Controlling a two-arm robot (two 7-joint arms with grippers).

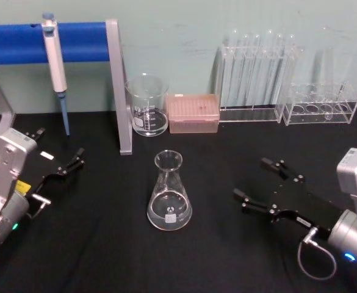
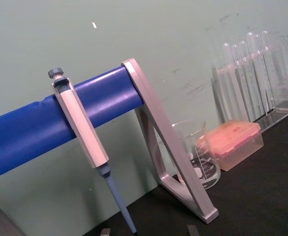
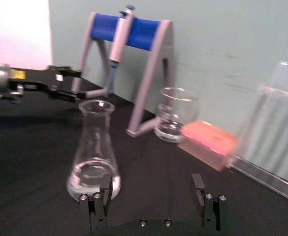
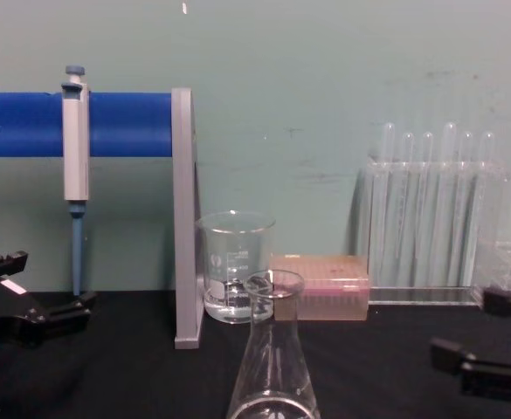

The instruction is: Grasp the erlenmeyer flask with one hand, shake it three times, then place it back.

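Flask (image 1: 169, 195) centre frame: likely slick, fragile, light; best held at neck. Right gripper (image 1: 250, 178) lower right, wide open, empty. Left gripper (image 1: 59, 146) idle at left, open.

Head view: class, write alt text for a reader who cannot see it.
A clear glass conical erlenmeyer flask stands upright on the black table between the open left claw and open right claw. Behind it stand a clear cylindrical glass beaker, a pink tip box and a rack of test tubes.
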